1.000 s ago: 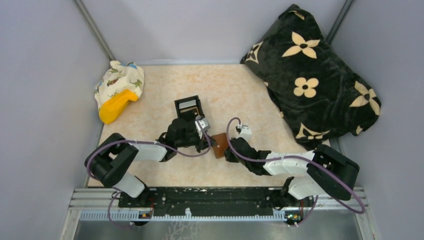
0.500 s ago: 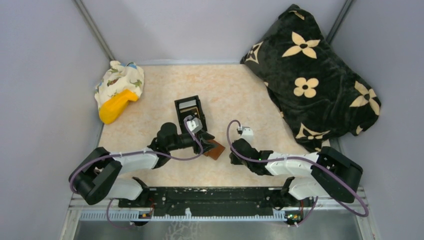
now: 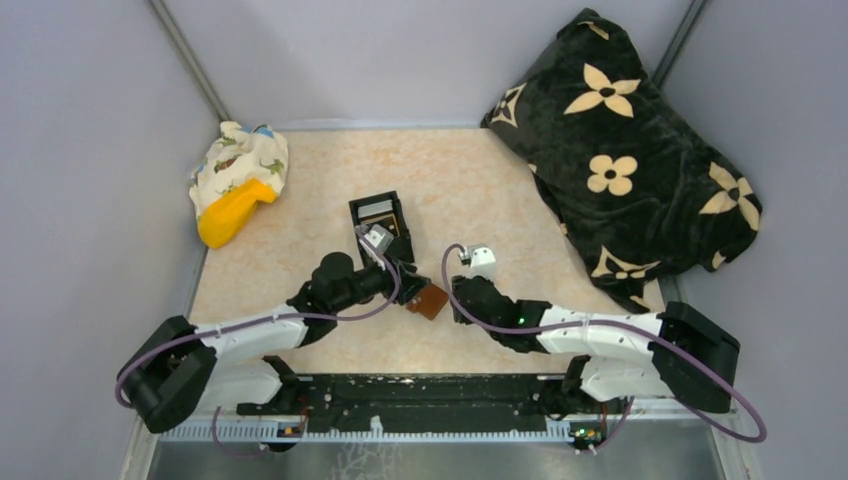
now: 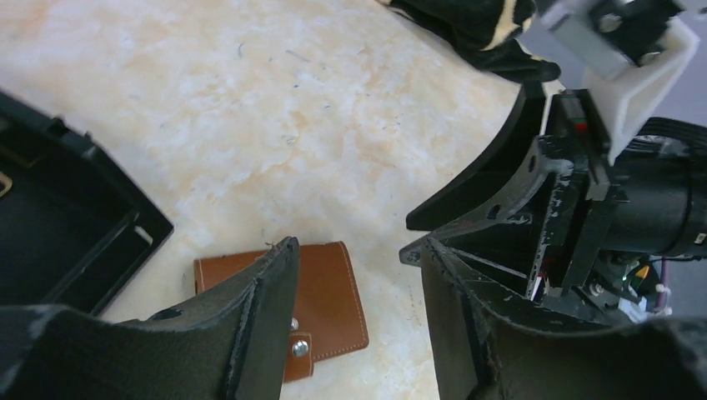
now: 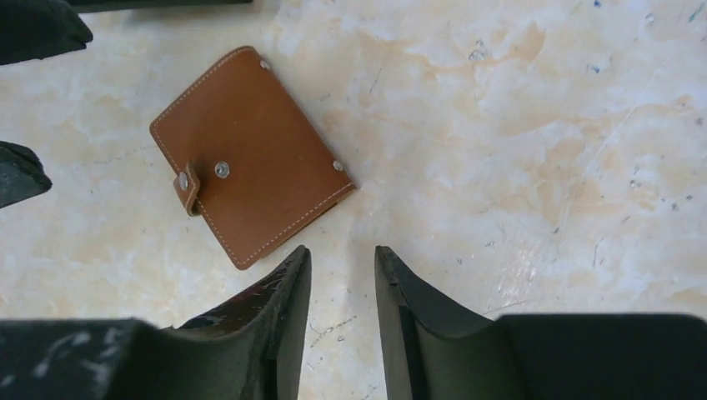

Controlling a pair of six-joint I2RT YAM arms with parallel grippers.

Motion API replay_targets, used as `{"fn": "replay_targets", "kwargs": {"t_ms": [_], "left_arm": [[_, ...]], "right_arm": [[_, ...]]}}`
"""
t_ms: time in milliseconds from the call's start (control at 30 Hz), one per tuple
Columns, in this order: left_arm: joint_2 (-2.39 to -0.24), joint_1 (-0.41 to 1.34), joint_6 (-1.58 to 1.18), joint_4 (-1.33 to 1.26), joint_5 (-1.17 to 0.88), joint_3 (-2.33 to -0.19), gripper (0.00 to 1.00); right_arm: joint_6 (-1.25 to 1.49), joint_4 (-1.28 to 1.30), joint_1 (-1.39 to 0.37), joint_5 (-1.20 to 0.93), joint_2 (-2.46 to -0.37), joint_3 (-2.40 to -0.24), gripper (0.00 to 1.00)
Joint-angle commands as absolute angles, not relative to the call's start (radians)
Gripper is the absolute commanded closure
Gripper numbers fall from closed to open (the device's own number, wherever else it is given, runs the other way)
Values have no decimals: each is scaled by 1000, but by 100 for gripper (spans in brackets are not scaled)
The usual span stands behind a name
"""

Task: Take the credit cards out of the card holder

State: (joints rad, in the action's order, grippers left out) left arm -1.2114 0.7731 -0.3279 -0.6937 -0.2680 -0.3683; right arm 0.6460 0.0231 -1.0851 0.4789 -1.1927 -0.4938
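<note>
Card holder (image 3: 428,300) closed, flat on bench (image 3: 480,190), between arms; left end effector (image 4: 357,250) nearer, above its edge, fingers apart, empty; right end effector (image 5: 342,252) just beside, fingers narrowly apart, empty; holder's long axis diagonal, ahead-left of right fingers.

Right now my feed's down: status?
Left gripper open, empty. Right gripper open, empty. Card holder folded shut, flat on table between them. Black box nearby, not blocking.
</note>
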Motion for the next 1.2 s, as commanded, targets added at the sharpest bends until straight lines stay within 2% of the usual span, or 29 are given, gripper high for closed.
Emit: {"fn": "replay_targets", "kwargs": {"t_ms": [0, 67, 100, 133, 167, 200, 267, 300, 400, 567, 767, 1033, 1167], "left_arm": [[-1103, 804, -474, -557, -25, -352, 40], [-1030, 803, -510, -556, -76, -320, 43], [-992, 804, -526, -560, -110, -298, 39], [-962, 803, -556, -583, -124, -268, 26], [-936, 802, -595, -652, -132, -228, 6], [-921, 803, -625, -734, -140, -175, 1], [-928, 804, -686, -905, -121, -88, 1], [-936, 804, -685, -877, -133, -95, 1], [-958, 810, -622, -584, -163, -238, 1], [-931, 815, -622, -539, -126, -249, 2], [-935, 820, -578, -341, -166, -347, 1], [-890, 820, -631, -219, 78, -351, 1], [-900, 821, -666, -169, 141, -360, 1]], "right_arm": [[530, -33, -1063, 540, -1146, -553, 62], [506, -29, -1019, 491, -1174, -591, 65], [487, -31, -1001, 483, -1197, -611, 71], [470, -33, -988, 479, -1228, -630, 81], [446, -41, -977, 475, -1258, -649, 91], [422, -67, -972, 474, -1292, -661, 98], [396, -104, -954, 469, -1360, -686, 100], [396, -111, -944, 462, -1394, -699, 100], [396, -156, -928, 433, -1471, -707, 100], [412, -239, -927, 393, -1586, -676, 100], [503, -283, -956, 301, -1476, -566, 100], [580, -237, -1108, 354, -1379, -540, 100], [582, -157, -1161, 457, -1357, -565, 100]]}}
